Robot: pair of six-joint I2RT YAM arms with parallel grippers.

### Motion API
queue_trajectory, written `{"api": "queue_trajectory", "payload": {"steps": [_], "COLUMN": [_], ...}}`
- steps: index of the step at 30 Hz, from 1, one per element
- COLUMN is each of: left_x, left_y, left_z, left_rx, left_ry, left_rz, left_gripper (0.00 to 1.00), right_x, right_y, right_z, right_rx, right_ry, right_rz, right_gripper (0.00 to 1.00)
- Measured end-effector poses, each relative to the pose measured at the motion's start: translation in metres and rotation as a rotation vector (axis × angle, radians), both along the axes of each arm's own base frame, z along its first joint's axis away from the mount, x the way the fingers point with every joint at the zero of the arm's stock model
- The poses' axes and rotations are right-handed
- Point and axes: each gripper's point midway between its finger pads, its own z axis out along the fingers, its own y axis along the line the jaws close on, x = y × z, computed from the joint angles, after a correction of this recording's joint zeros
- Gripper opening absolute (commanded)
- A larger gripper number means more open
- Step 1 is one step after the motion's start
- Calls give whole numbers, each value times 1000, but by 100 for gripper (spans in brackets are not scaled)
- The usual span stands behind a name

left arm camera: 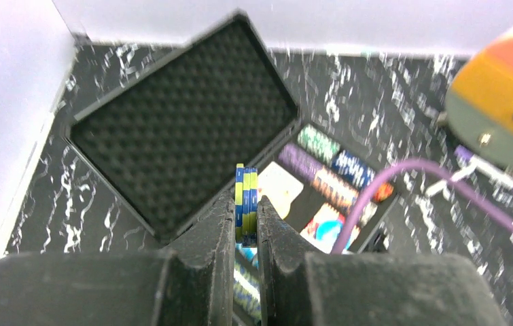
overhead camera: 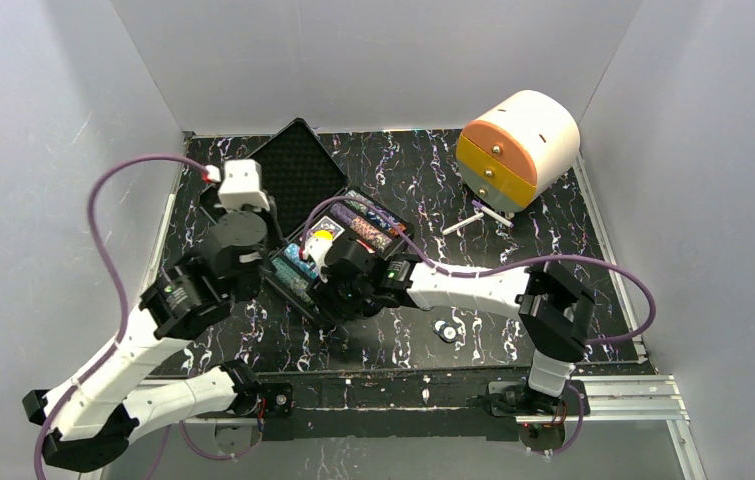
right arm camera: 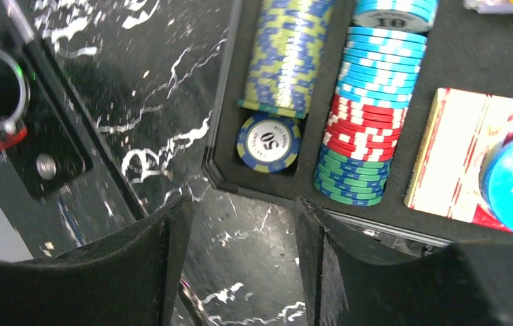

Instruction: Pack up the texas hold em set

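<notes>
Top view: one black case (overhead camera: 298,165) lies open at the back left of the marbled desk (overhead camera: 413,165). Its foam lid lies flat, and its tray holds chip rows (overhead camera: 368,228). Two small round buttons (overhead camera: 445,330) lie on the desk near the front, apart from the case. One cream-and-orange drawer box (overhead camera: 518,145) stands at the back right, with a white stick (overhead camera: 475,219) just in front of it. Both arms bend over the tray and hide part of it.

Left wrist view: the left gripper (left arm camera: 246,202) is clamped on a few blue-and-yellow chips (left arm camera: 245,182), held on edge above the case. A purple cable (left arm camera: 403,175) crosses the tray.

Right wrist view: the right gripper (right arm camera: 240,231) is spread wide and holds nothing. It hangs over bare desk just outside the tray's corner. Inside the tray, one chip marked 50 (right arm camera: 268,142) lies flat at the end of a blue-and-yellow row. Beside it runs one row of light blue, red and green chips, then one card deck (right arm camera: 454,156).
</notes>
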Motion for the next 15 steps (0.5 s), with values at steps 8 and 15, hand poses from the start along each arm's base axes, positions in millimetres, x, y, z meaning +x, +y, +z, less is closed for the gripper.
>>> {"api": "queue_trajectory", "payload": {"steps": [8, 15], "left_x": [-7, -9], "left_y": [25, 28], "left_z": [80, 87], "left_rx": [-125, -132], "left_ry": [-179, -192], "left_rz": [58, 60], "left_gripper": [0, 0], "right_x": [-19, -41], "right_y": [-9, -30], "right_z": [0, -19], "right_rx": [-10, 21], "right_ry": [-128, -245], "right_rz": [423, 747], "right_gripper": [71, 74]}}
